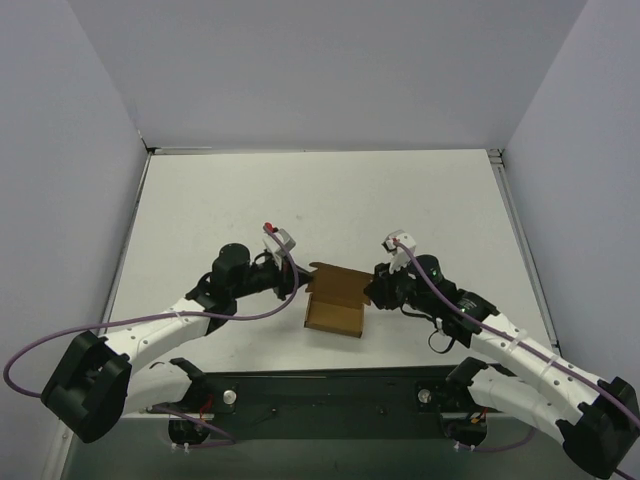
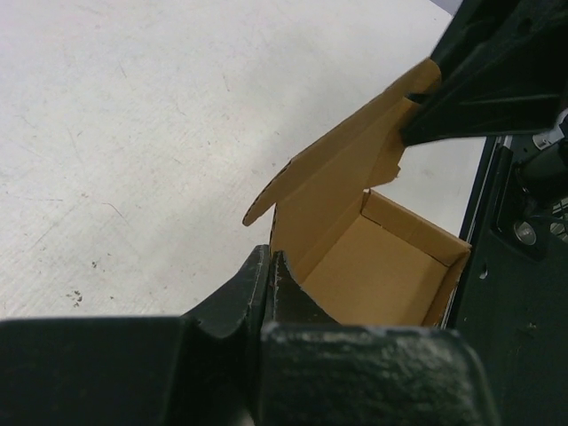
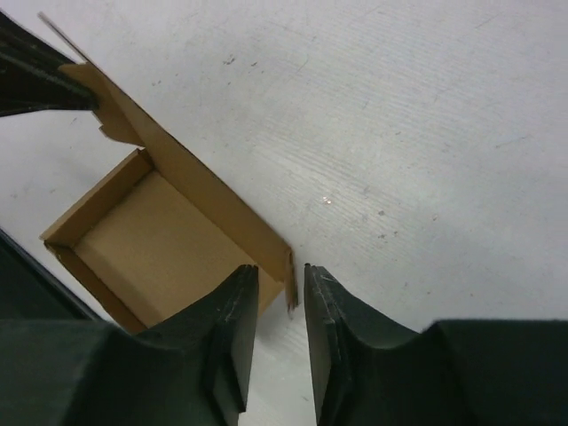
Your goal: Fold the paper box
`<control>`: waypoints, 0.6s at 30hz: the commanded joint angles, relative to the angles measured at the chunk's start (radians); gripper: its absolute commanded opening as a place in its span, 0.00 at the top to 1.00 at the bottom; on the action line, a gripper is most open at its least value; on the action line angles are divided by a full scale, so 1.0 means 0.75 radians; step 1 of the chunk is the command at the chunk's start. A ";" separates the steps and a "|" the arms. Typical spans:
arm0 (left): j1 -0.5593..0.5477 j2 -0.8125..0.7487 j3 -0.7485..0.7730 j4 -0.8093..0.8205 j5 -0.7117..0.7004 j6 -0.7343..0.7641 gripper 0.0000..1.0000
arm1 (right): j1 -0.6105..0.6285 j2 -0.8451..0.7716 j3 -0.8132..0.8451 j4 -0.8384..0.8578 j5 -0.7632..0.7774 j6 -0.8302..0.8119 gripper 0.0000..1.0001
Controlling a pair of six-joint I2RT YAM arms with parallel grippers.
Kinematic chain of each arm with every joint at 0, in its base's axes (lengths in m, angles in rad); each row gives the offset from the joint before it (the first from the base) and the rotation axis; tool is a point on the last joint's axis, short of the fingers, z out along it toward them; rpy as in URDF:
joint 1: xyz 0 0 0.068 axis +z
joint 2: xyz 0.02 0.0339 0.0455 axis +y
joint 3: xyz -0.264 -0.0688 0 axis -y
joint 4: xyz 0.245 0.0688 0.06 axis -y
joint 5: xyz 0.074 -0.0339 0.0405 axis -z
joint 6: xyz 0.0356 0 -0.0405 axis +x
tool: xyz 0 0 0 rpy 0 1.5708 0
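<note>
The paper box (image 1: 335, 305) is a small brown open tray with its long lid flap (image 2: 346, 169) standing up along the far side. My left gripper (image 1: 303, 287) sits at the box's left corner, and in the left wrist view its jaws (image 2: 269, 262) are pressed shut on the end of that flap. My right gripper (image 1: 372, 292) is at the box's right corner. In the right wrist view the box (image 3: 142, 231) lies left of the right gripper (image 3: 282, 275), whose jaws stand slightly apart. The flap's thin edge (image 3: 290, 284) lies loose in the gap.
The white table (image 1: 330, 200) is enclosed by pale walls on three sides. A black base plate (image 1: 320, 395) lies along the near edge just in front of the box. Purple cables (image 1: 60, 335) loop off both arms.
</note>
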 commanded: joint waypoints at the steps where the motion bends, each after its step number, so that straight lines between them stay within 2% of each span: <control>1: -0.008 -0.020 0.023 0.043 -0.052 0.009 1.00 | -0.017 -0.091 0.002 0.024 0.149 0.078 0.62; 3: -0.002 -0.032 0.023 0.034 -0.064 -0.009 1.00 | -0.037 -0.179 -0.051 0.034 0.173 0.099 0.48; 6: 0.005 -0.036 0.025 0.024 -0.062 -0.034 1.00 | -0.072 -0.292 -0.113 0.043 0.171 0.109 0.39; 10: 0.015 -0.038 0.004 0.075 -0.036 -0.097 1.00 | -0.107 -0.353 -0.193 0.098 0.120 0.109 0.39; 13: 0.019 -0.048 -0.010 0.102 -0.007 -0.128 1.00 | -0.137 -0.341 -0.234 0.175 0.057 0.107 0.46; 18: 0.023 -0.069 -0.028 0.122 0.013 -0.157 1.00 | -0.148 -0.275 -0.252 0.323 0.004 0.095 0.51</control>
